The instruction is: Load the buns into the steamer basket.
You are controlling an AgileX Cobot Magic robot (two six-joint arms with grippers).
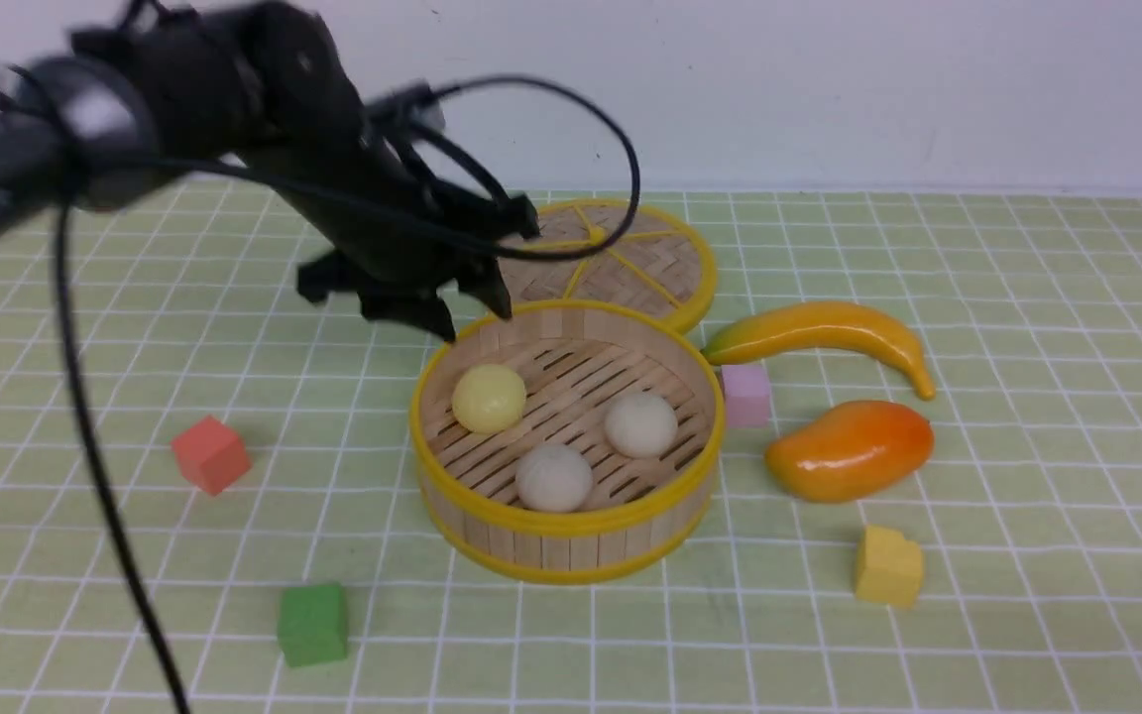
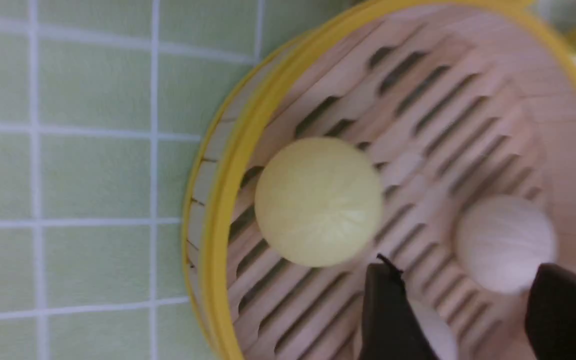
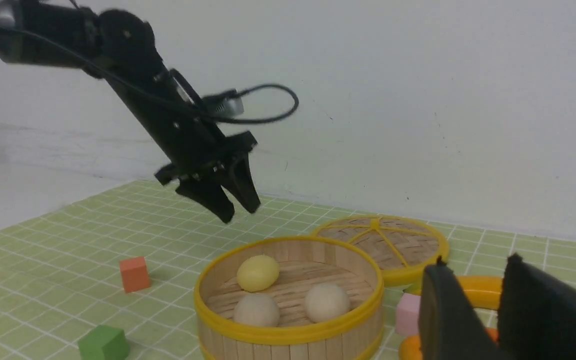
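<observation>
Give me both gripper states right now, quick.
Left gripper: open, empty, above the steamer basket rim.
Right gripper: open, nothing between its jaws.
</observation>
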